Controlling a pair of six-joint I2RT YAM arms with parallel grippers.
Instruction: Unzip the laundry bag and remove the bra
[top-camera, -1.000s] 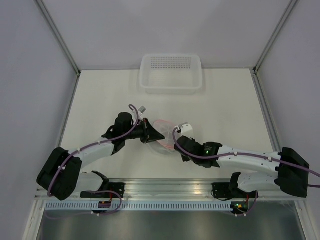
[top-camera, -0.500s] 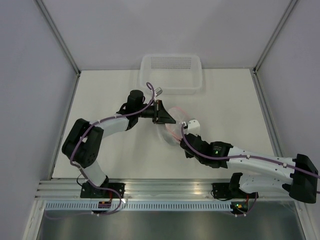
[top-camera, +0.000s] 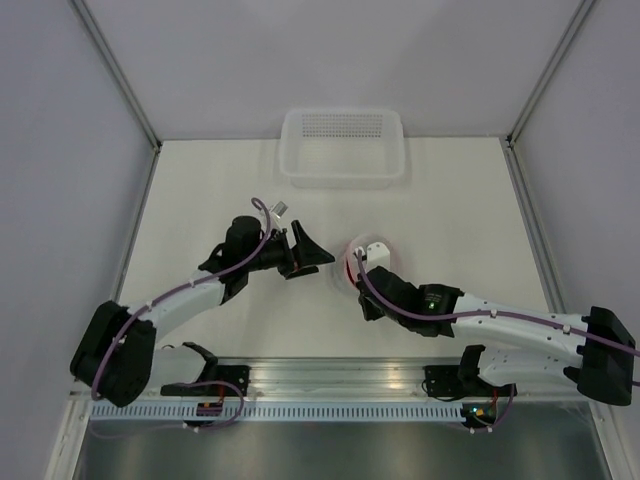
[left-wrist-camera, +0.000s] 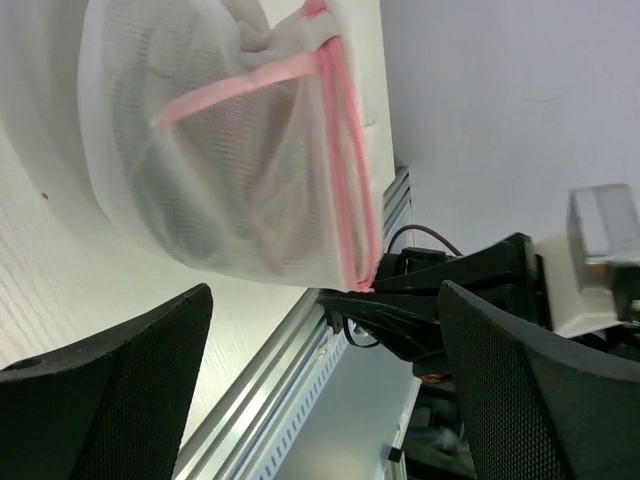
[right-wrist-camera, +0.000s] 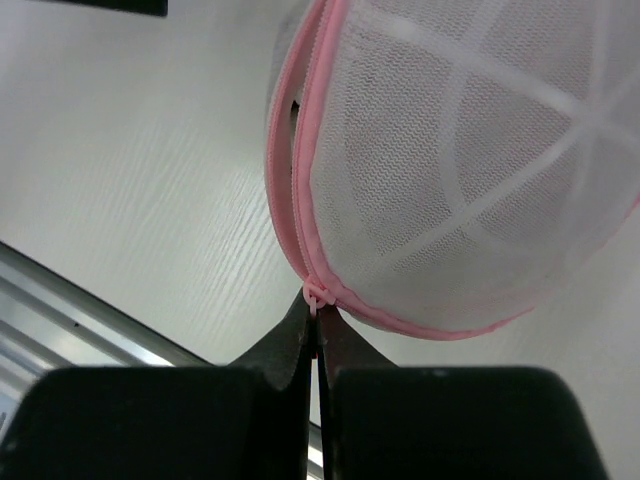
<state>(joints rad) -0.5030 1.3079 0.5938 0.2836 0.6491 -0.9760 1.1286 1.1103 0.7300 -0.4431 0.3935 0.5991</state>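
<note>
The laundry bag (top-camera: 362, 258), a small dome of white mesh with pink zipper trim, lies on the table between the two arms. My right gripper (top-camera: 361, 288) is at its near edge, shut on the pink zipper pull (right-wrist-camera: 316, 297). In the right wrist view the zipper gapes a little above the pull on the bag (right-wrist-camera: 470, 170). My left gripper (top-camera: 316, 250) stands open just left of the bag, apart from it. In the left wrist view the bag (left-wrist-camera: 230, 150) lies beyond the spread fingers (left-wrist-camera: 100, 400), with nothing between them. A dim grey shape shows through the mesh; the bra cannot be made out.
A clear plastic basket (top-camera: 342, 148) stands at the far edge of the table. An aluminium rail (top-camera: 340, 378) with the arm bases runs along the near edge. Grey walls close in the left and right sides.
My left gripper has opened, let go of the bag and drawn back to the left. The bag, stretched between both grippers before, has dropped into a rounded shape by the right gripper.
</note>
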